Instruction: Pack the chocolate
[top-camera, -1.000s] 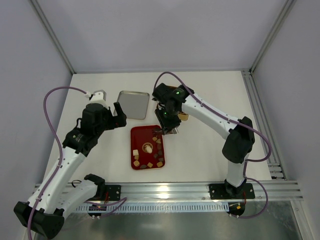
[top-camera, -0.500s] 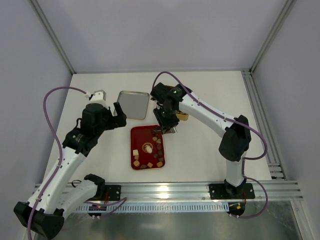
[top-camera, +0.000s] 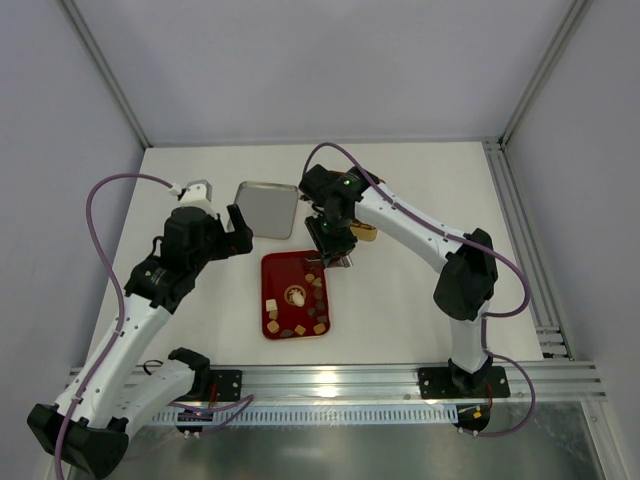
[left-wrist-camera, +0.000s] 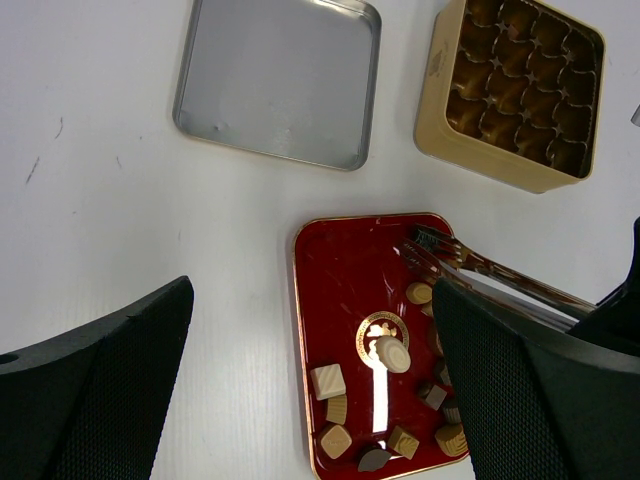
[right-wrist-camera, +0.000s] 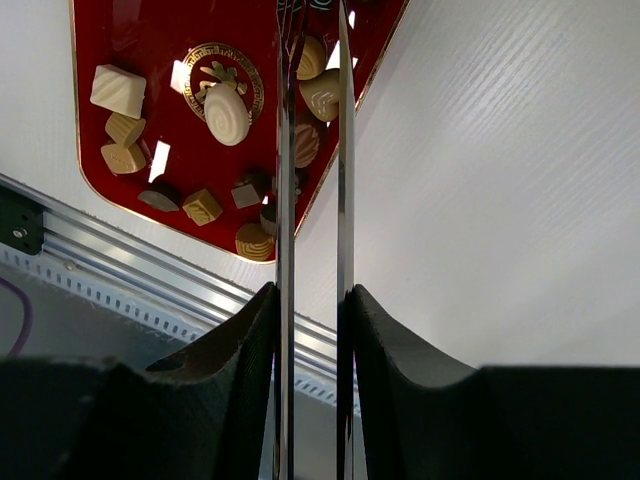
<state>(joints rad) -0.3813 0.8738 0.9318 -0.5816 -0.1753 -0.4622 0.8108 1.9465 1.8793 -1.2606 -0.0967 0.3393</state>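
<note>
Left pincer (left-wrist-camera: 312, 300) is spread fully and holds nothing, hovering off the red tray's (left-wrist-camera: 340, 265) 10 o'clock. The lid (left-wrist-camera: 275, 80) lies between its 11 and 12. The chocolate (left-wrist-camera: 330, 381) sits on the tray, mostly along the 3-to-6 side. Right pincer (right-wrist-camera: 312, 292) is part-closed on the tongs (left-wrist-camera: 490, 272), whose tips are at the tray's 1 o'clock corner. We read this as the pick step. Next, get the tips around one piece, then carry it to the gold tin (left-wrist-camera: 470, 160) at about 1 o'clock. The tong tips are cut off in the right wrist view, so we can't tell whether they hold a piece. From above, the arm hides most of the tin.
</note>
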